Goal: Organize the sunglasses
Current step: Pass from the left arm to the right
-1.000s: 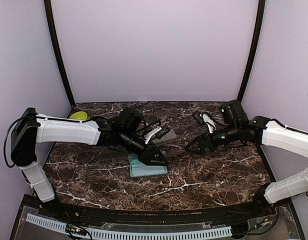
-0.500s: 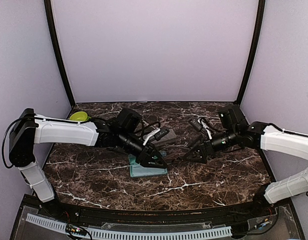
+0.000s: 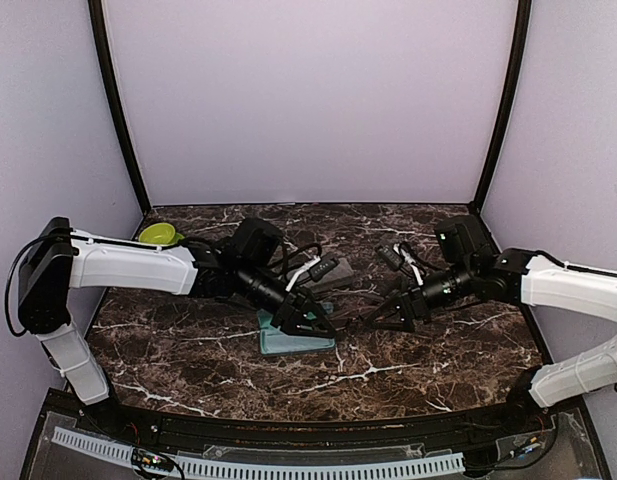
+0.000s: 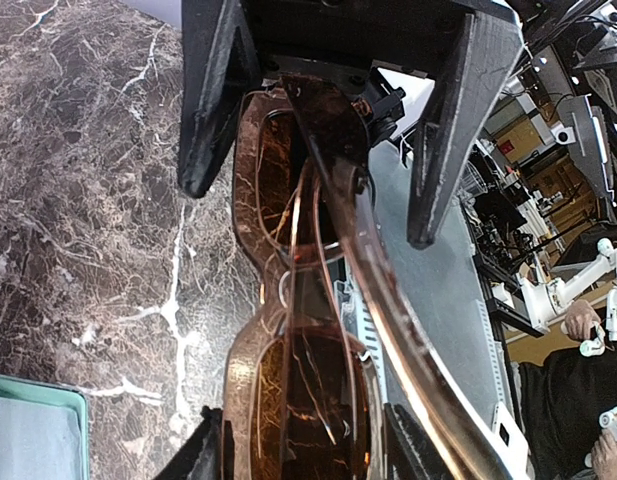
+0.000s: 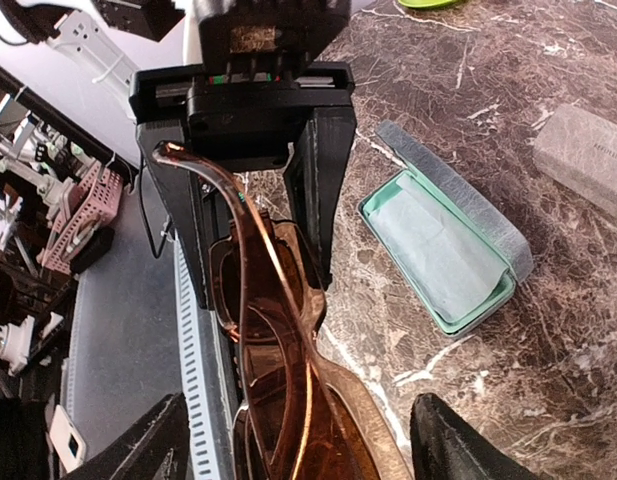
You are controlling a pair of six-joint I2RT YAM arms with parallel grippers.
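The brown sunglasses [image 4: 288,400] are being gripped in the left pincer [image 3: 318,322] above the counter [image 3: 188,340], beside the open teal case [image 5: 458,192]; the right pincer [image 3: 380,318] is being held spread around their far end, probably to steady them.

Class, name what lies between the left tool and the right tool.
The brown sunglasses span the gap between left tool and right tool, shown best in both wrist views.

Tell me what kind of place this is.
Probably a robotics lab: a marble-look table boxed in by plain lilac walls, and past its edge the left wrist view shows another white robot arm and a person.
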